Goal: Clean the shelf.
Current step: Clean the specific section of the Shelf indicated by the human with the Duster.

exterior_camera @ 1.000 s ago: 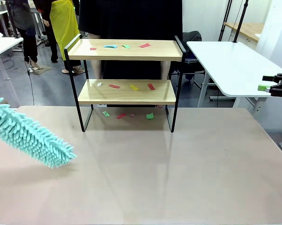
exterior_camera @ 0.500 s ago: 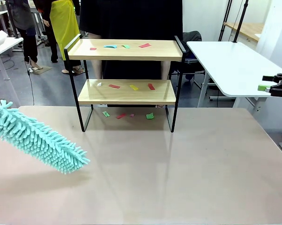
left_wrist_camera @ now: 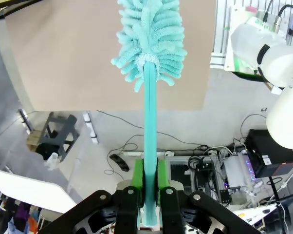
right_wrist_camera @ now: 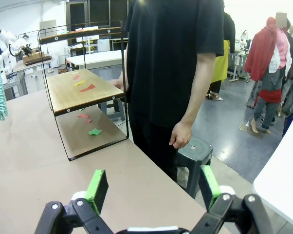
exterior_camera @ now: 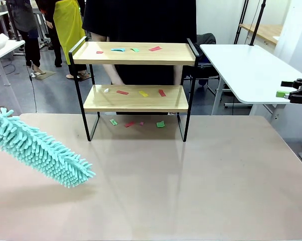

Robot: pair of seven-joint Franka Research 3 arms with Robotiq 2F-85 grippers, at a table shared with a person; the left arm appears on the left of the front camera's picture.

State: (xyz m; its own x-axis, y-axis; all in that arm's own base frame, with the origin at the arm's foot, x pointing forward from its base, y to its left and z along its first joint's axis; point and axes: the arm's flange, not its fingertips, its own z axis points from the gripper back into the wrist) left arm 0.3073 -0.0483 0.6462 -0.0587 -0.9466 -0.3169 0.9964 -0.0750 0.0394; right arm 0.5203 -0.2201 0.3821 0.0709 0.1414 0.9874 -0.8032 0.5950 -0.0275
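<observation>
A: Nearest you?
B: Your left hand, clamped on the duster; head lower left, slanting down to the right over the table.
A: Beyond?
B: Your right hand, spread wide, idle, right edge. Then the shelf, upper centre; scraps on both boards.

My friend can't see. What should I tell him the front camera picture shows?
A small two-tier wooden shelf stands on a beige table, with coloured paper scraps on both boards and on the table beneath it. A fluffy teal duster hangs slanted over the table's left side, and a person in black stands behind the shelf.
</observation>
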